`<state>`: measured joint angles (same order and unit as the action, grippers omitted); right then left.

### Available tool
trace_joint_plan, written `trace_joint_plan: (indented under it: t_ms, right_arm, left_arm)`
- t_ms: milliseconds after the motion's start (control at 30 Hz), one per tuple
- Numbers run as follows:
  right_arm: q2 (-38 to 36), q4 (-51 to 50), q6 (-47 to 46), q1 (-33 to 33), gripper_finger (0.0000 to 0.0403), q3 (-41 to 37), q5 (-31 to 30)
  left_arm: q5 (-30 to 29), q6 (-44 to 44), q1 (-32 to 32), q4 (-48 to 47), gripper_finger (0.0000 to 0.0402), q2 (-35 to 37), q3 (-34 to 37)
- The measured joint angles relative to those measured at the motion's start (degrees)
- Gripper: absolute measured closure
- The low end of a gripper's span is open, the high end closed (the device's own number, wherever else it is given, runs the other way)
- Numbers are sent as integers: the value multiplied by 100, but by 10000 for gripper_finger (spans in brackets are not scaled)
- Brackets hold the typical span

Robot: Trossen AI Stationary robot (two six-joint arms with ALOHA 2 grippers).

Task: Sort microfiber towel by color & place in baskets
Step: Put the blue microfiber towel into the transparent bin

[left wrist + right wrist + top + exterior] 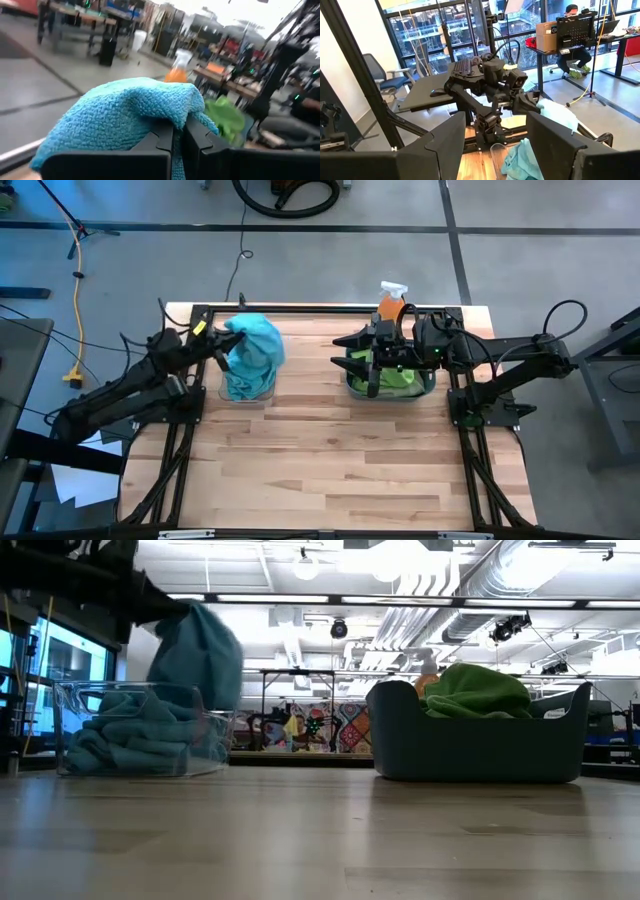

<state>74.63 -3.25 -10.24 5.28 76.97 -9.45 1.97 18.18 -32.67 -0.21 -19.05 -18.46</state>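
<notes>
My left gripper (226,340) hovers above the clear bin (75,700) at the table's far left, shut on a blue towel (258,345). More blue towels (125,735) are heaped inside that bin. My right gripper (372,368) is open above the dark teal-grey tub (470,745) at the far right, touching nothing. Green towels (480,690) are piled in the tub above its rim. The right wrist view shows its two fingers wide apart (495,145). My left gripper (178,137) pinches the blue towel between its two shut fingers at a bunched fold (182,107) near the top. The fingers come roughly level from the table's left side. The towel drapes over the fingertips and hangs slack, its lower end (205,700) reaching down into the clear bin.
An orange spray bottle (390,300) stands at the far edge just behind the tub. The near half of the wooden table (330,470) is bare boards. Black frame rails run along both sides. A person sits at a desk (572,35) in the room beyond.
</notes>
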Motion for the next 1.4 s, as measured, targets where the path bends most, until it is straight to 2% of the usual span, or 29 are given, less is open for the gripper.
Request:
trace_joint_plan:
  t_ms: [233,433,533,700,967,1233,1400]
  right_arm:
    - [0,-22,20,0,194,0,0]
    - [0,-85,22,0,194,0,0]
    - [0,-83,33,-4,194,0,0]
    - [0,-83,171,-4,194,0,0]
    - [0,-83,173,-4,194,0,0]
    - [0,-83,280,-4,194,0,0]
    - [0,-82,280,-4,194,0,0]
  left_arm:
    - [-23,76,2,-1042,402,322,-36]
    - [-379,125,2,-2972,401,275,-622]
    - [-502,312,2,-3552,402,104,-898]
    - [-524,711,1,-4389,401,-481,-1440]
    - [-774,500,2,-6174,402,-1679,-2712]
    - [-1816,-361,2,-7291,401,-2851,-3971]
    - [-2353,-909,7,-7303,401,-3431,-4589]
